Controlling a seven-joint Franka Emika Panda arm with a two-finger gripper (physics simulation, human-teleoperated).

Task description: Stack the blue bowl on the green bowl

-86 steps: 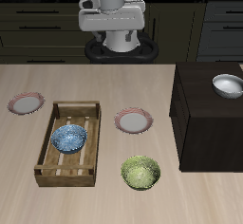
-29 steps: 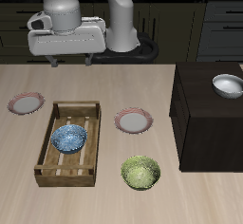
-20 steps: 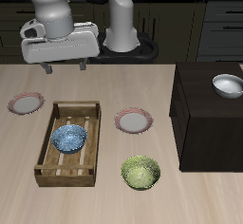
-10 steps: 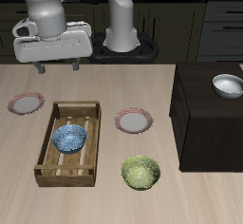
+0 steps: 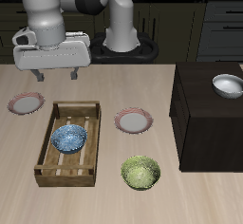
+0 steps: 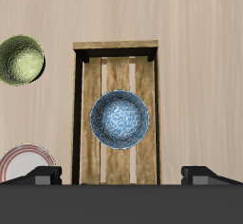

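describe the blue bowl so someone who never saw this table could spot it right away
On the light wooden table lies a slatted wooden crate, with a pink-rimmed plate on either side. The blue bowl sits inside that crate, around its middle. It is the only bowl in a container and the only light blue one with a white-speckled inside; the green bowl stands on the bare table, and the white bowl on the dark cabinet.

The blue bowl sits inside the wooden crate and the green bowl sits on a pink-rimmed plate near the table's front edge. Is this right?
Not quite. The blue bowl is inside the wooden crate, but the green bowl sits directly on the table, not on a plate. The exterior view shows it.
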